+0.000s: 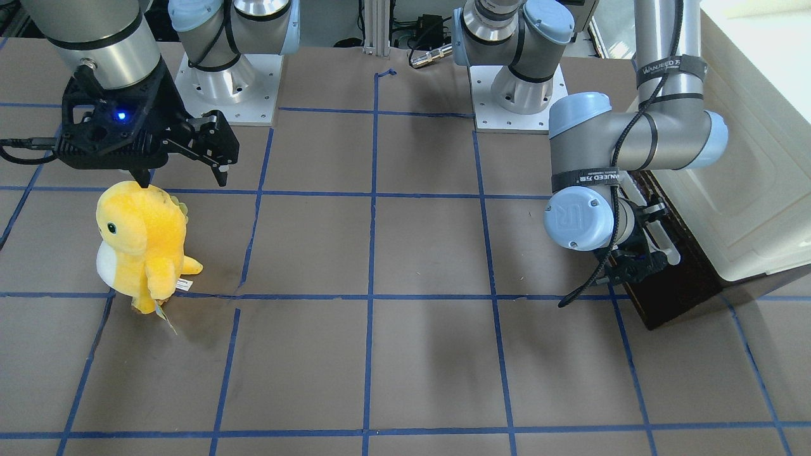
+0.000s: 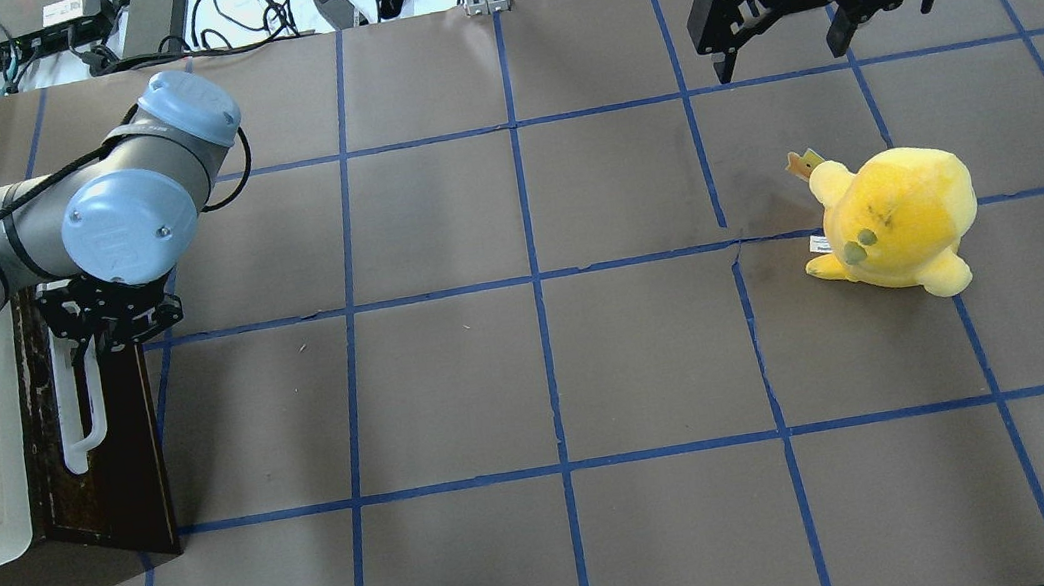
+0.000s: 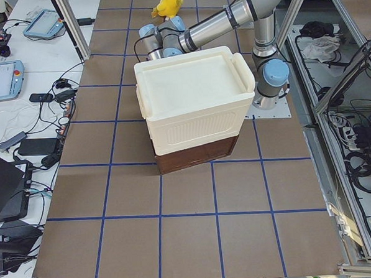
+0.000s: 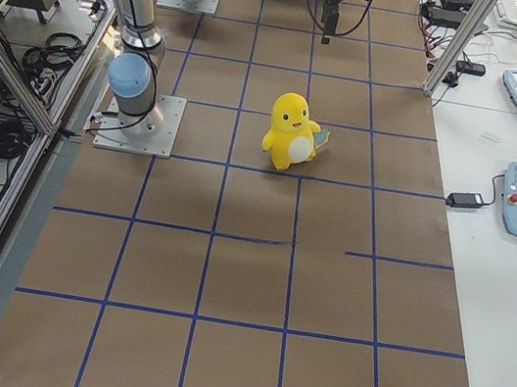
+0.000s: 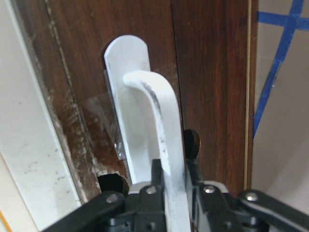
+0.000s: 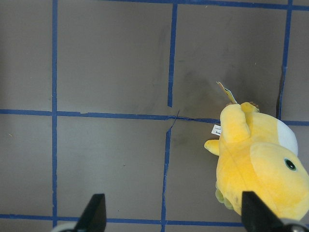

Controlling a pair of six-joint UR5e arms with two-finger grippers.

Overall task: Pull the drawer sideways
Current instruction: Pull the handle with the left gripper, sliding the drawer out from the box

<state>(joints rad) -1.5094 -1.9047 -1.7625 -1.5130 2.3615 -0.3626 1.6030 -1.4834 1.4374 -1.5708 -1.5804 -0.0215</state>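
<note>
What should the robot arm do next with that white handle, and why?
Probably pull straight outward: the left gripper is shut on the white bar handle, and the dark brown drawer looks closed.

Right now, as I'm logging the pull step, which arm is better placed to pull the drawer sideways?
Left. The left gripper grips the white handle of the drawer; the right gripper hangs open by the yellow plush, far away.
</note>
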